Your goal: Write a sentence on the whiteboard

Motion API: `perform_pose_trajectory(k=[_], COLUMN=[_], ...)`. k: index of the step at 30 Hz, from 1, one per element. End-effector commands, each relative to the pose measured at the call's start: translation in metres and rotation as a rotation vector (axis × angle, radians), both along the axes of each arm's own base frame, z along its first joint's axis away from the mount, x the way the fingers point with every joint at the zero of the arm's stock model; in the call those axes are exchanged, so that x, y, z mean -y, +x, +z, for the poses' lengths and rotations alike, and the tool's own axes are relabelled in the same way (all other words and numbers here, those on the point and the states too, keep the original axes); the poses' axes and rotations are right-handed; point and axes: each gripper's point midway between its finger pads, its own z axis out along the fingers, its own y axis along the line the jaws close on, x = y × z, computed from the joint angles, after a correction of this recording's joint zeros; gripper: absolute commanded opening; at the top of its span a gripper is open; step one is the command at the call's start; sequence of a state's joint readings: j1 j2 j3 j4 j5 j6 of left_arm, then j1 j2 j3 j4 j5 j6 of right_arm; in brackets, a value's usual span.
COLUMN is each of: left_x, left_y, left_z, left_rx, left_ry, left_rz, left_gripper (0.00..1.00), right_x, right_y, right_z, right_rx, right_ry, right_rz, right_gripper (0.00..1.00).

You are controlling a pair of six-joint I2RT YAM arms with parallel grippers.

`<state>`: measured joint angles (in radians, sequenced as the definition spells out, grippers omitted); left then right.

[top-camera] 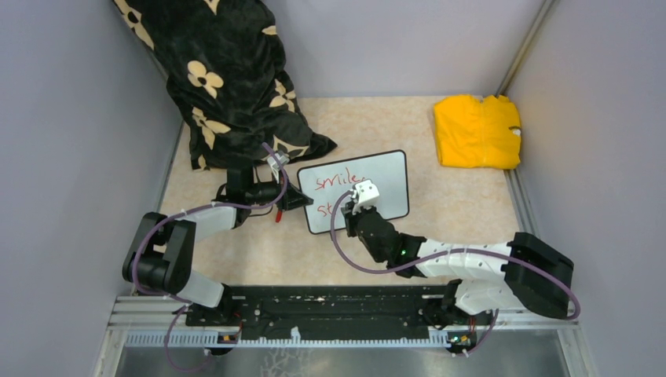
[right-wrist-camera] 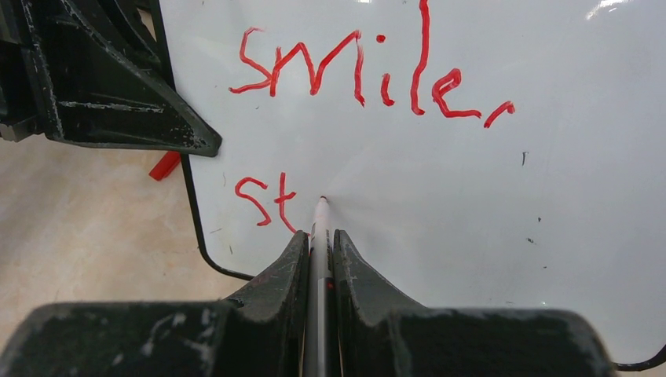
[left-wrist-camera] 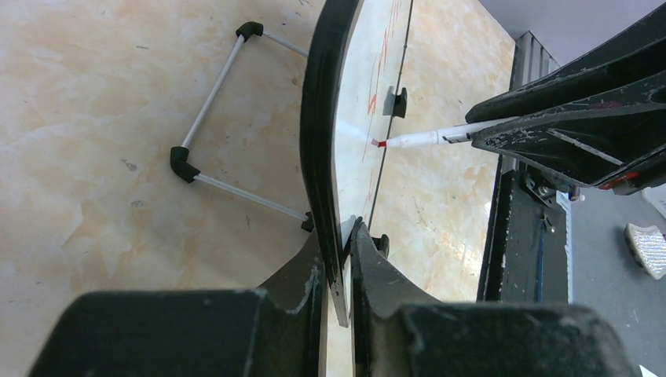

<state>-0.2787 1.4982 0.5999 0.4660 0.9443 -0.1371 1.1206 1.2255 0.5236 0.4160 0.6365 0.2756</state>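
Note:
The whiteboard (top-camera: 385,177) stands tilted on the table, black-framed. Red words on it (right-wrist-camera: 369,71) read "smile," with "st" (right-wrist-camera: 265,200) started below. My left gripper (left-wrist-camera: 339,243) is shut on the board's left edge (left-wrist-camera: 318,126), one finger on each face. My right gripper (right-wrist-camera: 320,239) is shut on a white marker (right-wrist-camera: 319,236), whose tip touches the board just right of the "st". From the left wrist, the marker (left-wrist-camera: 420,139) meets the board face with its red tip. In the top view the right gripper (top-camera: 363,206) sits just right of the lower line.
A yellow folded cloth (top-camera: 477,130) lies at the back right. A black cloth with cream flowers (top-camera: 228,78) hangs at the back left, close behind my left arm. A red cap (right-wrist-camera: 165,166) lies on the table left of the board. The board's wire stand (left-wrist-camera: 216,126) rests behind it.

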Motion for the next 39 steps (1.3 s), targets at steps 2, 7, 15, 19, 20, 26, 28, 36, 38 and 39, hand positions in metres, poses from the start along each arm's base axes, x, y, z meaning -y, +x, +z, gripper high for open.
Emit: perform_pose_trajectory(k=[2,7,15,19,20,26,28,36,38,39], left_x=[-0.015,-0.015,-0.015,-0.014,-0.015,-0.015,-0.015,-0.015,-0.015,-0.015], left_y=[0.006,0.006,0.006,0.007,0.007,0.006,0.007,0.006,0.006,0.006], left_z=[-0.044,-0.043,-0.044,-0.044,-0.044,-0.044,-0.044,-0.044,-0.045,-0.045], left_rx=[-0.027,-0.025,-0.026,-0.026,-0.026,-0.026,-0.027,-0.029,-0.031,-0.030], left_ry=[0.141,0.139,0.140,0.140,0.140,0.141,0.142,0.141,0.141,0.141], left_rz=[0.075,0.073,0.073,0.073,0.074,0.074,0.075,0.074,0.074,0.074], left_gripper=[0.00,0.00,0.00,0.00,0.00,0.00,0.00,0.00,0.00,0.00], right_x=[-0.005,-0.008,-0.013,-0.011,-0.011,-0.002,0.002,0.010,0.011,0.012], right_y=[0.009,0.010,0.007,0.005,0.005,0.000,0.000,0.002,0.003,0.003], right_z=[0.016,0.015,0.007,0.000,-0.002,-0.017,-0.020,-0.016,-0.013,-0.012], right_rx=[0.020,0.018,-0.001,-0.016,-0.020,-0.050,-0.054,-0.039,-0.032,-0.030], right_ry=[0.055,0.049,0.035,0.022,0.017,-0.031,-0.037,-0.043,-0.042,-0.041], right_rz=[-0.035,-0.030,-0.005,0.000,0.002,-0.006,-0.014,-0.044,-0.051,-0.055], right_gripper=[0.00,0.00,0.00,0.00,0.00,0.00,0.00,0.00,0.00,0.00])
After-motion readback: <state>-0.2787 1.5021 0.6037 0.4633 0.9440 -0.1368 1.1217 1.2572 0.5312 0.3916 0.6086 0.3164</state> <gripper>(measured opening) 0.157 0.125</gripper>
